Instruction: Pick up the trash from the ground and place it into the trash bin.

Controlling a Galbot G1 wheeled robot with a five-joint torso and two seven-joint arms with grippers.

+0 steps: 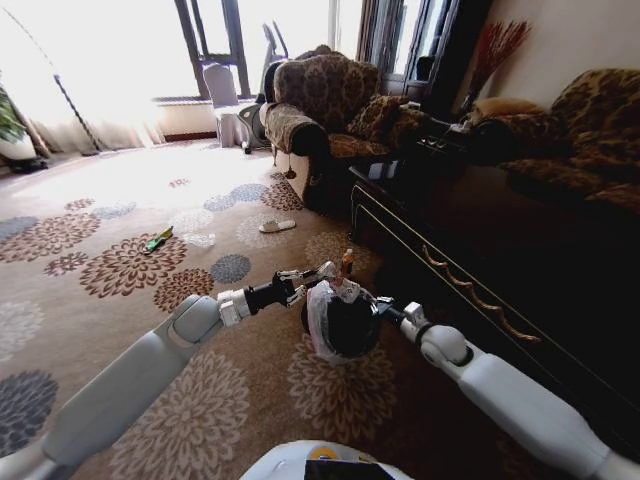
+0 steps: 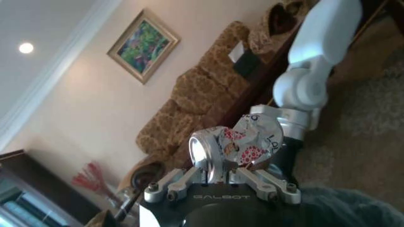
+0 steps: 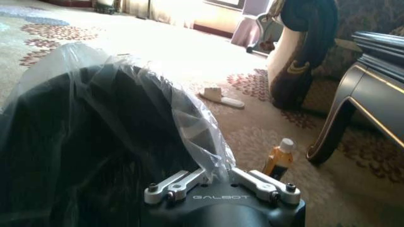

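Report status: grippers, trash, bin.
Left gripper shut on crushed can, held over trash bin. Right gripper clamped on bin's liner rim. Orange bottle, green wrapper still on carpet.

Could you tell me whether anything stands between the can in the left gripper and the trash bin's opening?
Nothing visible does. The left gripper holds the crushed can right at the rim of the trash bin, which the right gripper grips by its lined edge; the bag liner lies open.
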